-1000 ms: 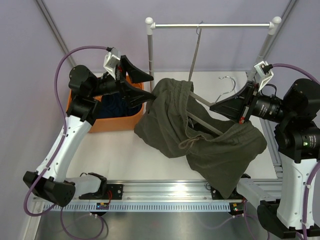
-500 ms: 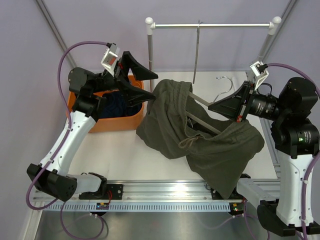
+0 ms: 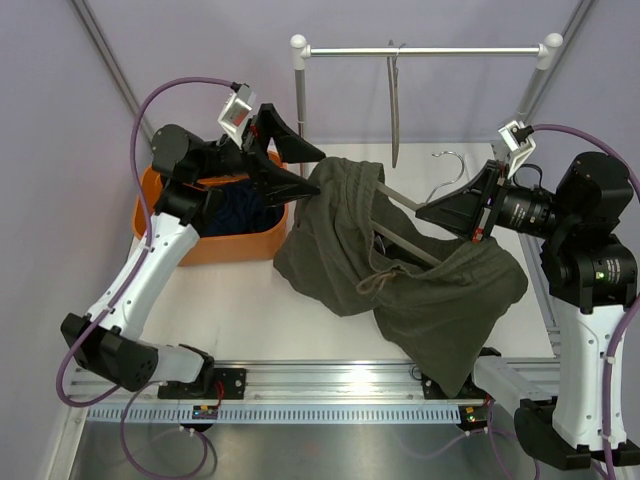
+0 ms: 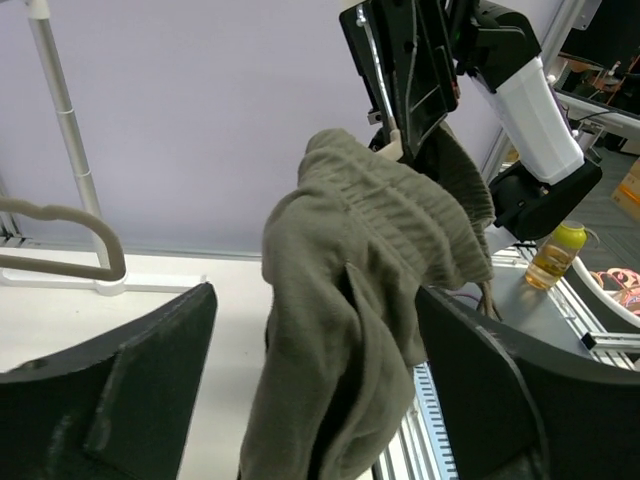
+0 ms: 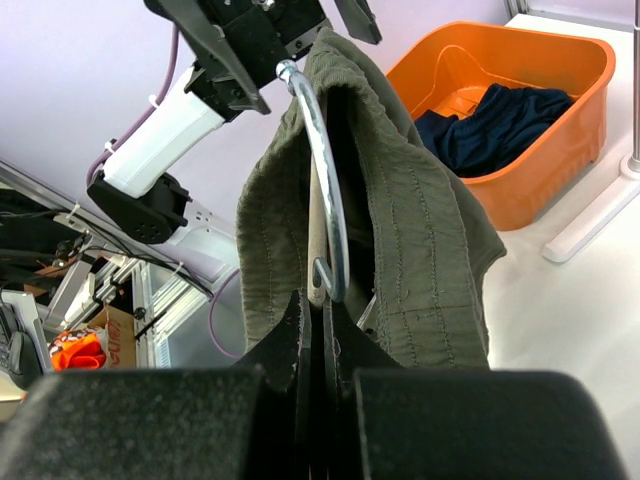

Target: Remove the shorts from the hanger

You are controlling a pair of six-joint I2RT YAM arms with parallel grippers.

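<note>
Fabric of the olive shorts (image 3: 400, 270) hangs draped over the hanger (image 3: 405, 204), and that hanger is the thing to steer by. The right gripper (image 5: 322, 330) has its fingers pressed tight together on the hanger's neck, just under the metal hook, and holds it out in the air. In the overhead view the hanger's bar runs away from that grip toward the left arm, and the shorts bunch along it, with the drawstring waist below the bar and a thick fold over its far end.

The left gripper (image 3: 315, 175) sits at that far end with its fingers spread wide and nothing in them. Its wrist view shows the bunched fold rising between the two fingers, with no sign of either one touching it. The left arm is therefore the nearer one to the free end of the cloth. The pull that should clear the shorts probably runs along the bar, away from the right gripper's hold.

The navy shorts (image 3: 235, 210) already lie in the orange bin (image 3: 215, 248), beyond the hanger's far end on the left arm's side
</note>
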